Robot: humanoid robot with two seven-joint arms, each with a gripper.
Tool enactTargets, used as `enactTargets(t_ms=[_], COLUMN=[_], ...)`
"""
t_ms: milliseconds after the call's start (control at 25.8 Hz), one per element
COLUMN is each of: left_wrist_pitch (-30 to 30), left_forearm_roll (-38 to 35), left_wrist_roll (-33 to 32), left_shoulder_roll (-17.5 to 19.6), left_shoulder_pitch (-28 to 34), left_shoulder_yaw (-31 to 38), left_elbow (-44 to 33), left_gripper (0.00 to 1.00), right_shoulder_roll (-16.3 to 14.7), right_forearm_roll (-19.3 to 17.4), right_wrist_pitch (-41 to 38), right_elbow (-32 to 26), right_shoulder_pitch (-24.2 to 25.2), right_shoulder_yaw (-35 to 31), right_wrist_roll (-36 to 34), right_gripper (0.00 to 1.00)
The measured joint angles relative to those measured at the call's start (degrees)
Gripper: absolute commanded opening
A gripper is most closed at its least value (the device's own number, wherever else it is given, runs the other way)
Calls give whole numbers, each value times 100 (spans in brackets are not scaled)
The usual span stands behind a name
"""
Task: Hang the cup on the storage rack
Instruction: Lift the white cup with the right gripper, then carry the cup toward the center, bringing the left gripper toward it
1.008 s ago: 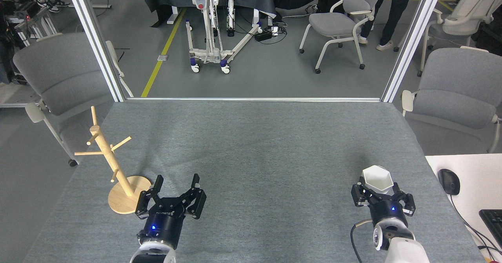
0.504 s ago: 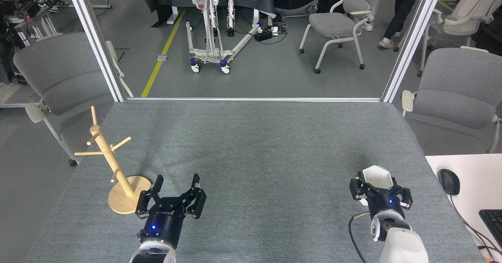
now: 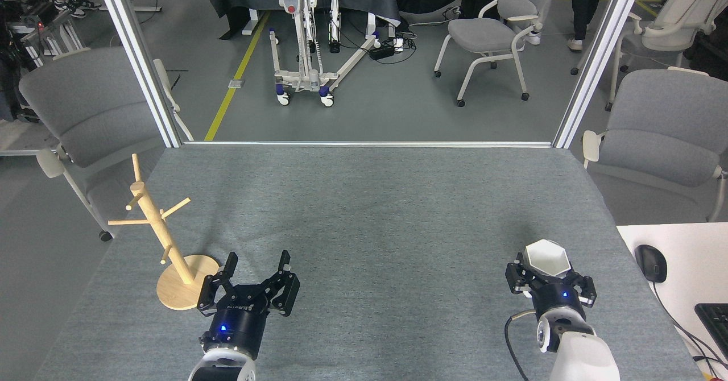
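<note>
The right gripper (image 3: 549, 274) straddles the cup (image 3: 547, 258) near the table's (image 3: 375, 222) right edge; whether it pinches cannot be told. The left gripper (image 3: 254, 276) rests spread beside the storage rack (image 3: 165, 239). The cup looks light, rigid, smooth and breakable; its faceted walls suit gripping. Since earlier, the right gripper has edged slightly left.
</note>
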Motion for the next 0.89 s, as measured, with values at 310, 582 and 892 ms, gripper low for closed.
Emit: enactTargets(t_ms=[310,582,892], left_wrist_pitch=[-3,36,-175], left_forearm_roll=[12,42,37], left_wrist_roll=[10,-2,93], left_shoulder_roll=[-8,-23,-5], left_shoulder_pitch=[-18,-15,-106], left_shoulder_yaw=[7,20,0], left_elbow=[-10,-6,-23], left_gripper=[99,99,99], right_shoulder_roll=[2,1,-23], right_forearm_roll=[5,2,4], right_wrist_pitch=[-2,-7,-95], right_elbow=[4,-2,-540], right_shoulder_pitch=[-2,5,-31], right_shoulder_yaw=[0,-3,-27], right_wrist_roll=[-12,-19,56], right_gripper=[55,38,41])
